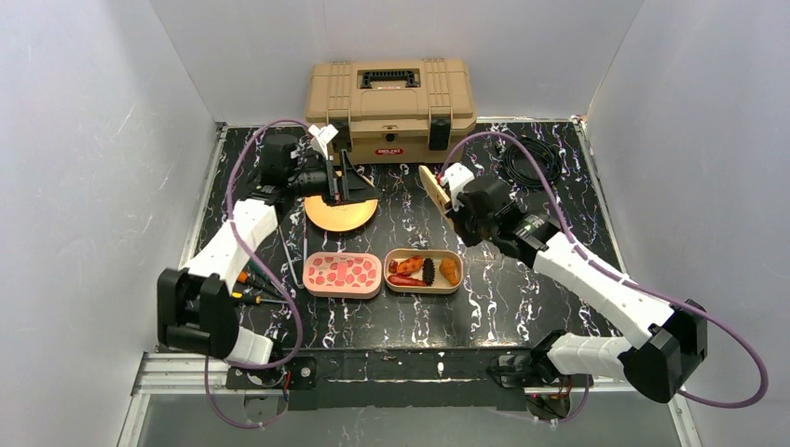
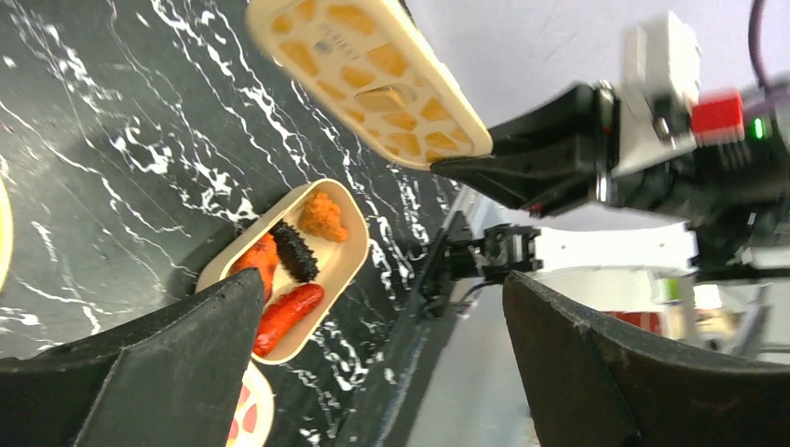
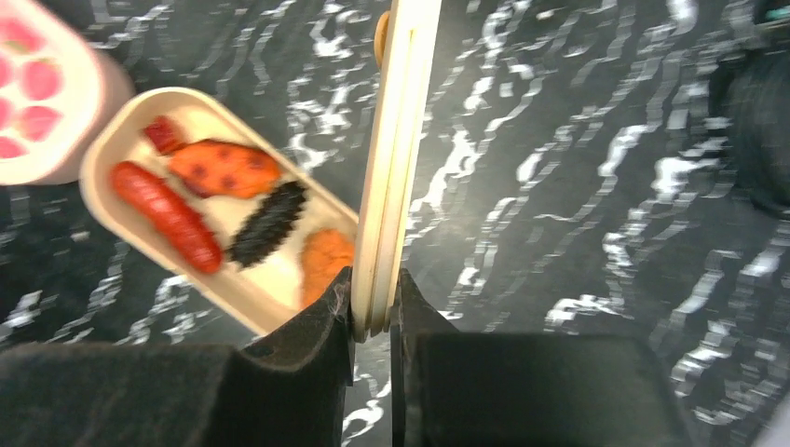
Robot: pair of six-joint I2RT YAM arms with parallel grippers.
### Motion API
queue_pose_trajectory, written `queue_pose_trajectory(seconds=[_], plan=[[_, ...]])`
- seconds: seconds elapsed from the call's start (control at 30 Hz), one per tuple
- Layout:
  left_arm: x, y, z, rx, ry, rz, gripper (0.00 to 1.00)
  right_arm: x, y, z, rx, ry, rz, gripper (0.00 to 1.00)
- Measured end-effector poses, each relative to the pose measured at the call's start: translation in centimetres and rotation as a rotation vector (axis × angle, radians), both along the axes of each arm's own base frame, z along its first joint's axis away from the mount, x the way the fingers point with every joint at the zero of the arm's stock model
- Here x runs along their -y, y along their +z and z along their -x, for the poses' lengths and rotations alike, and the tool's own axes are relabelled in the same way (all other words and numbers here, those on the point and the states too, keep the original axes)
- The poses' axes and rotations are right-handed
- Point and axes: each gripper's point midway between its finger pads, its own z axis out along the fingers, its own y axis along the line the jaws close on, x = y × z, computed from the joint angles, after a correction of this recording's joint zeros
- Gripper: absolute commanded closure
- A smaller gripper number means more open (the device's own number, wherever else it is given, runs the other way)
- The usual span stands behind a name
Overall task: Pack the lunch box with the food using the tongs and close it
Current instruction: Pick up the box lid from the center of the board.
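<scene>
cream lid (image 3: 396, 140) edge-up, long axis outward | right fingers (image 3: 307, 363) clenched on it | left fingers (image 2: 168, 372) released

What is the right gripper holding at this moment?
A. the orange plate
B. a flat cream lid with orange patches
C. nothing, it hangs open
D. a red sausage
B: the right gripper has its fingers clamped on the edge of the cream lid, seen edge-on in the right wrist view.

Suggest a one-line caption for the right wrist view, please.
Right gripper clamps the cream lid edge-on beside the open lunch box holding a sausage, orange pieces and a dark ridged piece.
</scene>
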Motion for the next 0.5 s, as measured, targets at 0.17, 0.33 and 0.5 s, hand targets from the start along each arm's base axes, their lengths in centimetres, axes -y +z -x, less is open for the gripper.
queue_pose_trajectory(seconds=[0.17, 0.33, 0.5], plan=[[-1.0, 2.3, 2.1, 0.236, -0.044, -0.069, 0.02, -1.9, -0.2, 1.7, -0.223, 0.093, -0.211, 0.99], [-1.2, 1.9, 4.2, 0.296, -0.134, -0.092, 0.02, -4.7, 1.3, 5.3, -0.432, 0.238, -0.435, 0.99], [-1.7, 1.1, 6.6, 0.304, -0.207, -0.114, 0.02, -6.8, 3.8, 9.4, -0.606, 0.395, -0.591, 0.99]])
